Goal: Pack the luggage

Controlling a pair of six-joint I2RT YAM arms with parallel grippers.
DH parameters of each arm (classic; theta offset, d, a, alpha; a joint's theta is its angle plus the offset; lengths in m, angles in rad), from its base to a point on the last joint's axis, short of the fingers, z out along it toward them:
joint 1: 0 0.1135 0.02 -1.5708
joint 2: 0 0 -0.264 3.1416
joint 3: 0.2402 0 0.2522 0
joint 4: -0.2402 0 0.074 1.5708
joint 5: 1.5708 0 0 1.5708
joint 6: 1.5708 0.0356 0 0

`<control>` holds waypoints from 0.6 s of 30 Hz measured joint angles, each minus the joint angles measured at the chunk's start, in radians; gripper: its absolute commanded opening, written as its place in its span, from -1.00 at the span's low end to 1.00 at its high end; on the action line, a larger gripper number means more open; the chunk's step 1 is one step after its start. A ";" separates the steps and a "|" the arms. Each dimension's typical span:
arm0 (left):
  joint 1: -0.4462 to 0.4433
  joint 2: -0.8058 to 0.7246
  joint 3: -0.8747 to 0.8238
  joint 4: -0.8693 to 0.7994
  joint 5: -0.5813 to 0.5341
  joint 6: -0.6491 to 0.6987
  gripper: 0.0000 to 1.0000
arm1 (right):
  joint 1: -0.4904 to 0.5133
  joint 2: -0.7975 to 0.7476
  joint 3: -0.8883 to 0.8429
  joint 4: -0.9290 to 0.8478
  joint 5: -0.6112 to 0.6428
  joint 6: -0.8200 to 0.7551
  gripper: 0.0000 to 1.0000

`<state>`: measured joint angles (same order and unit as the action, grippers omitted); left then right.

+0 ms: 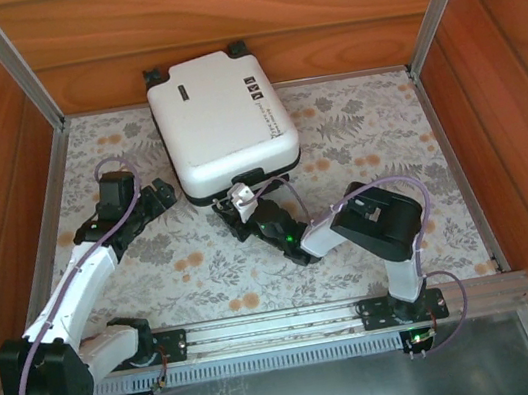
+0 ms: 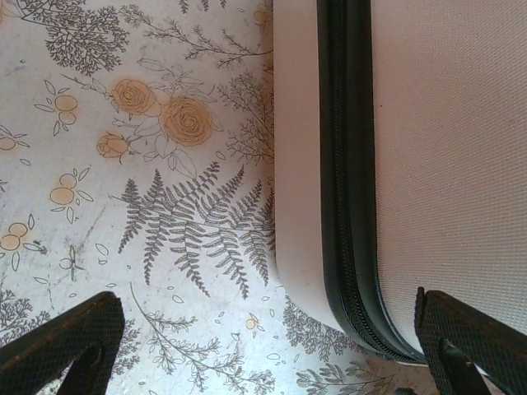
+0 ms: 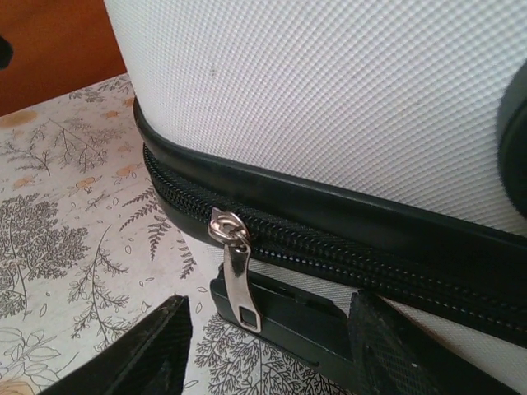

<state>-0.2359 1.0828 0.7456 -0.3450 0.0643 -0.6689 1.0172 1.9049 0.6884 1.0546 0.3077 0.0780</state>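
Luggage (image 1: 221, 123): white hard-shell suitcase, closed, lying flat at the far middle of the floral table cover (image 1: 356, 141), far edge up against the wooden back wall (image 1: 215, 23), black wheels (image 1: 154, 75) on that far side. Small black marks on the top shell toward its right side. Left gripper (image 1: 160, 195) sits well above the table at the case's near-left corner, jaws spread wide, nothing between them. In the left wrist view its fingertips (image 2: 74, 346) frame the rounded corner of the shell (image 2: 445, 148), and the black zipper band (image 2: 346, 164) runs round that corner; fingers clear of the shell as far as I can see. Right gripper (image 1: 238, 204) is at the middle of the near edge, next to the black fitting (image 1: 249, 178) on that edge. Right wrist view: metal zipper pull (image 3: 239, 276) hangs down from the zipper (image 3: 354, 251), which looks zipped along the visible stretch. The right gripper (image 3: 272, 354) sits just below the pull, jaws partly apart with a clear gap, and the pull tab lines up with that gap. No pad touches the tab, so not gripped. Textured white shell (image 3: 346, 90) above.
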 measured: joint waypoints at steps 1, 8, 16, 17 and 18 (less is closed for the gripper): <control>0.000 0.001 0.000 0.000 0.001 0.000 0.91 | 0.004 0.000 0.000 0.002 0.002 0.002 0.17; 0.000 0.006 0.000 0.000 0.008 0.000 0.81 | 0.008 -0.013 -0.011 0.029 -0.054 0.010 0.40; 0.000 0.060 -0.001 0.013 0.040 -0.010 0.70 | -0.064 -0.146 -0.024 -0.064 -0.207 0.052 0.52; 0.000 0.066 -0.001 0.016 0.045 -0.013 0.68 | -0.072 -0.152 -0.025 -0.074 -0.221 0.060 0.52; 0.000 0.072 -0.002 0.018 0.048 -0.013 0.67 | -0.085 -0.154 -0.025 -0.085 -0.238 0.069 0.53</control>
<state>-0.2359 1.1545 0.7441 -0.3267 0.1127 -0.6819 0.9325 1.7512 0.6632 0.9699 0.0696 0.1467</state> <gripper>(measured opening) 0.847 0.760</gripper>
